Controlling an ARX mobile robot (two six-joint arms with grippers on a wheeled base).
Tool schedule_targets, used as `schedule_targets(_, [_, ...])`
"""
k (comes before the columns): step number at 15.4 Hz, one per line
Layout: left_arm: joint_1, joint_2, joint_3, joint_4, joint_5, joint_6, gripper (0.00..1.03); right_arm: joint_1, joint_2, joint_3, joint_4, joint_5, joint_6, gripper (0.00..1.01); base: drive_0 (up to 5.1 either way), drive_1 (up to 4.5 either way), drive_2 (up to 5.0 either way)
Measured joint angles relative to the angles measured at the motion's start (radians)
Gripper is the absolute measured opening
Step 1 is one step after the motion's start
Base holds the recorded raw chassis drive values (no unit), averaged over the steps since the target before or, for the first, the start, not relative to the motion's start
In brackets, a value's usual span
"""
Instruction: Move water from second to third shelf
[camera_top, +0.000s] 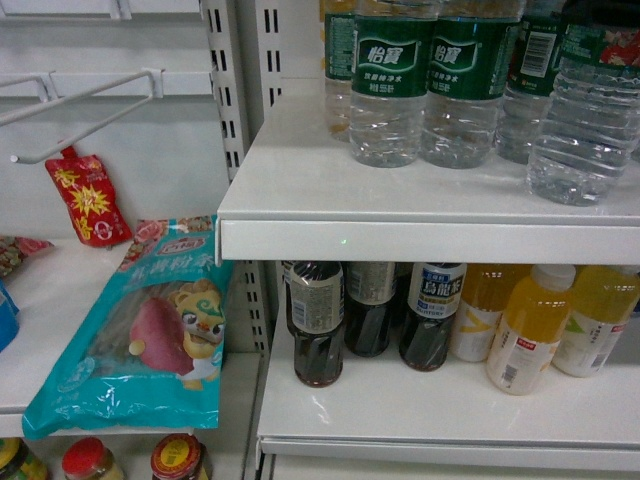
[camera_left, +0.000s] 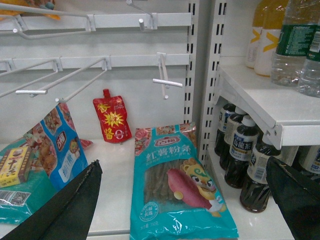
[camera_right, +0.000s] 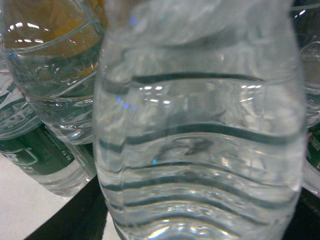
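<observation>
My right camera is filled by the water (camera_right: 200, 150), a clear ribbed bottle, full, directly before my right gripper; grip undeterminable. More bottles (camera_right: 45, 125) crowd its left. My left gripper (camera_left: 185, 220) gapes wide, empty.

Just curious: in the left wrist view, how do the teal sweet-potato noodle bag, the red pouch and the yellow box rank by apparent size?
1. teal noodle bag, largest, though nearest the camera.
2. red pouch.
3. yellow box, close to the pouch; partly cut off, so unsure.
</observation>
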Motion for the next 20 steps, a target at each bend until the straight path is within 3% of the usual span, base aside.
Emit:
schedule_targets(2, [0.0, 0.0, 0.0, 0.0, 0.0, 0.0, 0.98, 0.0, -0.003, 0.002, 0.001, -0.006, 0.003, 1.0, 0.0, 0.0, 0.0])
schedule_targets(7, [0.0, 0.0, 0.0, 0.0, 0.0, 0.0, 0.98, -0.001, -0.068, -0.009, -0.003, -0.046, 0.027, 0.98, 0.0, 0.0, 0.0])
schedule_targets(10, [0.0, 0.0, 0.0, 0.0, 0.0, 0.0, 0.98, -0.014, -0.153, -0.082, -0.046, -0.069, 0.028, 0.98, 0.0, 0.0, 0.0])
schedule_targets(14, [0.0, 0.0, 0.0, 0.0, 0.0, 0.0, 0.98, -0.052, -0.286, -0.165, -0.136, -0.088, -0.033, 0.98, 0.0, 0.0, 0.0])
schedule_targets(19, [0.0, 0.0, 0.0, 0.0, 0.0, 0.0, 0.98, -0.145, -0.521, -0.303, -0.269, -0.204, -0.074, 0.98, 0.0, 0.0, 0.0])
schedule_targets(20, [0.0, 0.0, 0.0, 0.0, 0.0, 0.0, 0.98, -0.171, -0.578, -0.352, -0.199, -0.201, -0.092, 0.95, 0.0, 0.0, 0.0])
